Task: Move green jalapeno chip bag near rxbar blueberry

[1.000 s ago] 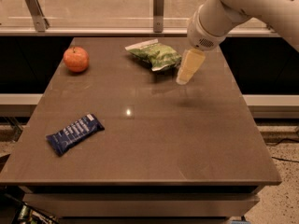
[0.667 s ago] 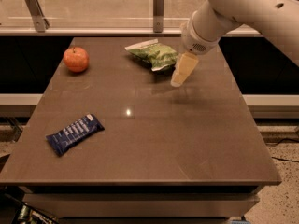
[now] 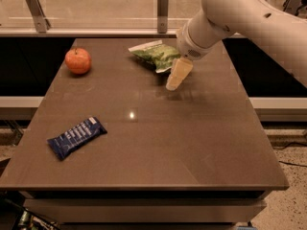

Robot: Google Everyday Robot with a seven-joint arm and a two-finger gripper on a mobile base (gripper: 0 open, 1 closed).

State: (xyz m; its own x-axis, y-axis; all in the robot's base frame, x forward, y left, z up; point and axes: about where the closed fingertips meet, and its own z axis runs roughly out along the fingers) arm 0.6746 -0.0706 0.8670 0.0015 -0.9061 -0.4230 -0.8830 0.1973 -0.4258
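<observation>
Tool hangs over the far part of the bench, just right of the green jalapeno chip bag; whether it is open or closed, I cannot tell. The rxbar blueberry lies near left, well apart from the bag. An apple sits far left.

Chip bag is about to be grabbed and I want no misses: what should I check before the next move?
1. Chip bag in view, lying at the far side of the table: ok.
2. Gripper by the bag: ok, just off its near right corner.
3. Bag lifted: not ok, it lies on the table.
4. Rxbar located, front left: ok.
5. Apple off the bag-to-rxbar line: ok.
</observation>
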